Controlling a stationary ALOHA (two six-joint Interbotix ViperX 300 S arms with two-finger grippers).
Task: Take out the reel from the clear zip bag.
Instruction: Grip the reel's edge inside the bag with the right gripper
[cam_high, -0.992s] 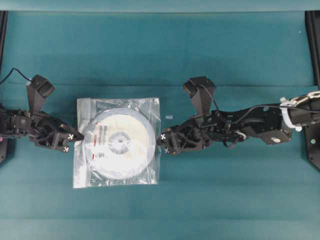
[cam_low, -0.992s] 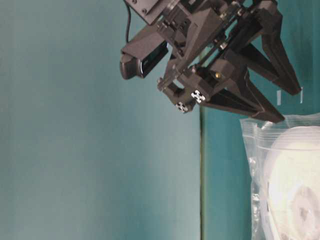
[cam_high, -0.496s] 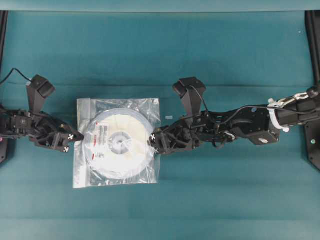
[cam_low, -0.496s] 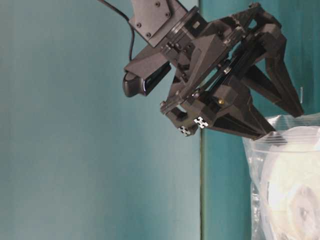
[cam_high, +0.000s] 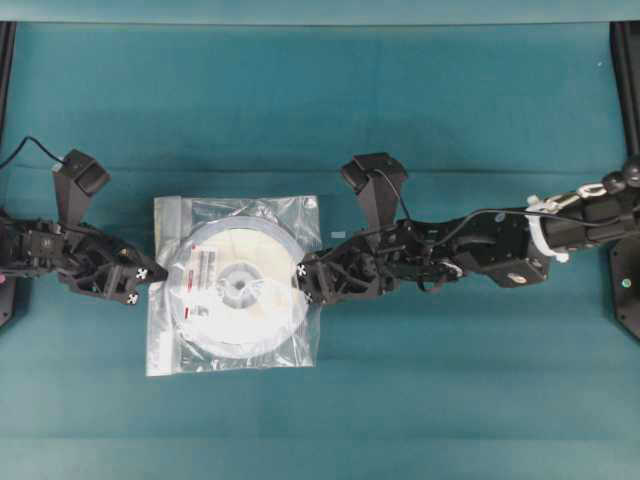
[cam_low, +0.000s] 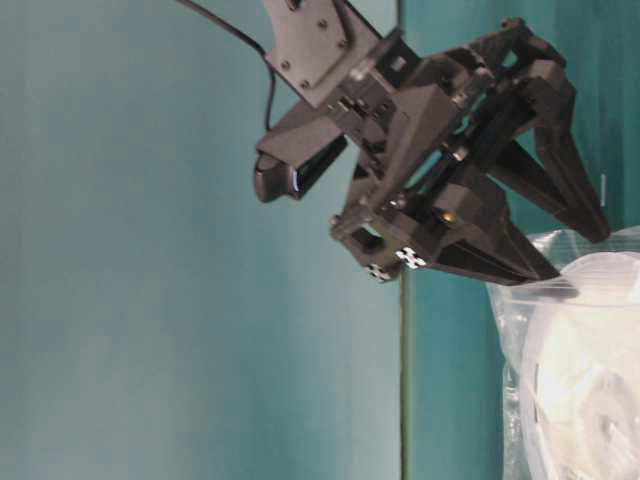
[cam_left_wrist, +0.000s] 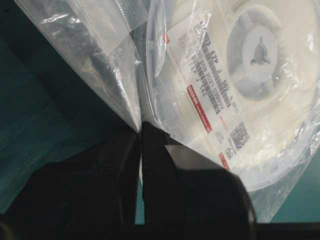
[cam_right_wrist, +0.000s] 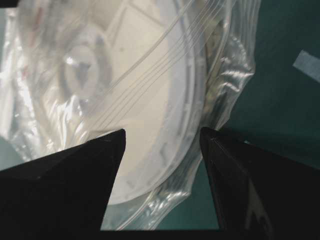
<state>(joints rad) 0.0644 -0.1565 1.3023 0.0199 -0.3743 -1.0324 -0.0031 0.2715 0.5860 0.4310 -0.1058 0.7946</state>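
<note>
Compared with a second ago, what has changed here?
The right pincer, jaws open, slid left over the clear zip bag edge, toward the reel. The left pincer stayed shut on the bag's opposite edge; bag and reel haven't moved.

Even, diffuse light fills the overhead view, and the teal table (cam_high: 420, 100) shows only faint, soft shadows under the arms. The reel (cam_high: 235, 288) is washed out almost to pure white there, and glare streaks the clear zip bag (cam_high: 285, 212) near its top edge. The table-level view is soft overall; the bag and reel at its right edge bloom bright and blurred. In the left wrist view the label print is sharp while the dark fingers (cam_left_wrist: 115, 190) are blurred. The right wrist view looks hazy, perhaps from the plastic's glare.
</note>
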